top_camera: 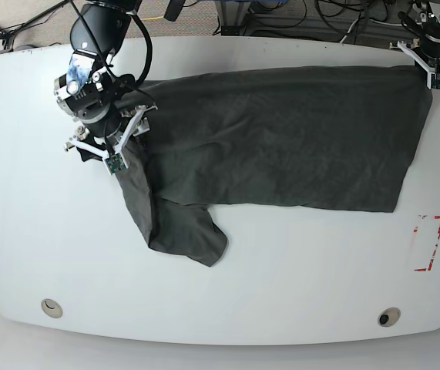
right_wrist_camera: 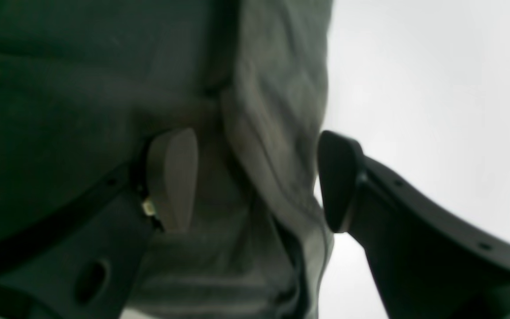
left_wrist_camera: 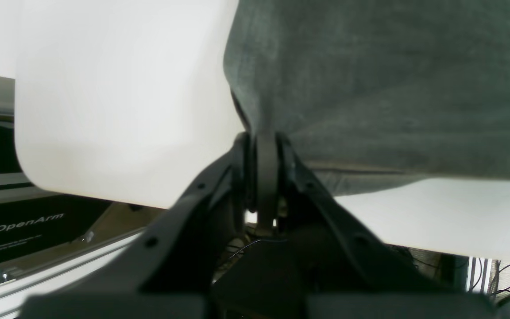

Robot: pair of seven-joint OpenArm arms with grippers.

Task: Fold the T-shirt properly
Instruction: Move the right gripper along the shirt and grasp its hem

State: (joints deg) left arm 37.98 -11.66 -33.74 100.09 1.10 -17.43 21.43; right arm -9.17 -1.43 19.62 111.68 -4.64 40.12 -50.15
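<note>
1. Charcoal-grey cloth, the T-shirt, lay spread across the far half of the white counter, one sleeve trailing nearward at left.
2. The left gripper, at the far right corner, had its jaws closed on the T-shirt's edge.
3. The right gripper, at left, held its jaws apart astride a cloth fold, gripping nothing.

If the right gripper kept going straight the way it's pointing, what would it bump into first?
Most likely the T-shirt. The right gripper has its jaws apart, with a bunched ridge of the grey cloth lying right between them. The white table shows just beside the cloth. How much gap is left is hard to tell.
</note>
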